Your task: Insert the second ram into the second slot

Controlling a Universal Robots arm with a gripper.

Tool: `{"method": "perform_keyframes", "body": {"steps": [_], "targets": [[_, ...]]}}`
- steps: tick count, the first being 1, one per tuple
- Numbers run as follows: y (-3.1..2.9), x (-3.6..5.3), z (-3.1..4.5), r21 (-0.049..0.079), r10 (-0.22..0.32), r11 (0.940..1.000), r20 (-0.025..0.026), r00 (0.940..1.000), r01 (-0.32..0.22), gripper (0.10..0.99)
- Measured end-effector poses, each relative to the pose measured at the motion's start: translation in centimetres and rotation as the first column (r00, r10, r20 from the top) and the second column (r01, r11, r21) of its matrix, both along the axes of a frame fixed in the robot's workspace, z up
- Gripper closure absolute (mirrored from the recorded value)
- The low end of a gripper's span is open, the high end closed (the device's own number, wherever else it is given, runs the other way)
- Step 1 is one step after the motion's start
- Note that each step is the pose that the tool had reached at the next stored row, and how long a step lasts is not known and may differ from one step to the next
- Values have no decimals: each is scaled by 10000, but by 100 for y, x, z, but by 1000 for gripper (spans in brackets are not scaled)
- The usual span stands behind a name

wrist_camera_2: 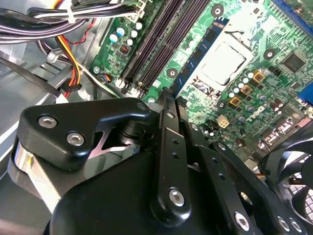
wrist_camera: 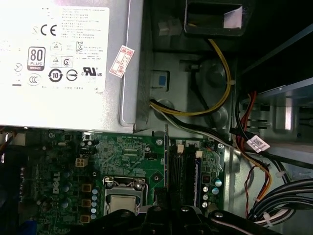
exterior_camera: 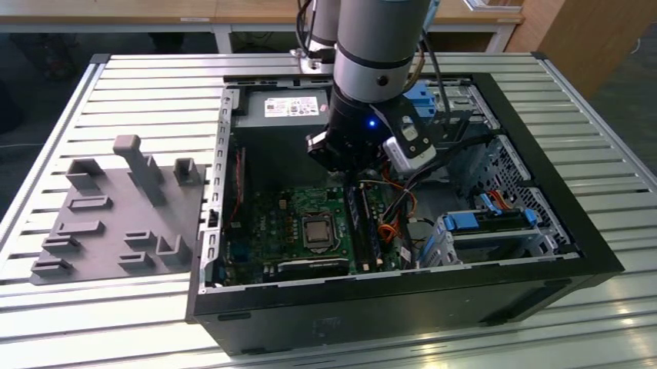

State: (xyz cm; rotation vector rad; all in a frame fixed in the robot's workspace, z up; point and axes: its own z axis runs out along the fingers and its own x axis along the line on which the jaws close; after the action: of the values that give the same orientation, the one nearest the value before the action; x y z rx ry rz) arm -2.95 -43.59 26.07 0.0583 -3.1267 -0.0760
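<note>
Second ram, thin blue circuit-board stick with dark chips, held on edge in the narrowly closed black pincer, apparently pinched at its near end. Located inside the open black computer case on the ribbed metal desk, over the green motherboard, between the long black memory slots and the silver processor socket. Aligned lengthwise with the slots. Contact with a slot hidden, so seating unconfirmed. Insertion judged under way, not completed, with no release yet.

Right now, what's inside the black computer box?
A green motherboard, grey power supply, cables and blue drive clips. The arm hides part of the board; its jaws hold the second ram.
</note>
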Motion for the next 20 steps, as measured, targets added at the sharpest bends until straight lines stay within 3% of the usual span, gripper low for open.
{"method": "perform_keyframes", "body": {"steps": [9,20], "targets": [[-6,-1,-21,-20,-2,10000,0,10000,2,953],[-147,8,-40,-27,-128,9999,-6,9999,128,953]]}}
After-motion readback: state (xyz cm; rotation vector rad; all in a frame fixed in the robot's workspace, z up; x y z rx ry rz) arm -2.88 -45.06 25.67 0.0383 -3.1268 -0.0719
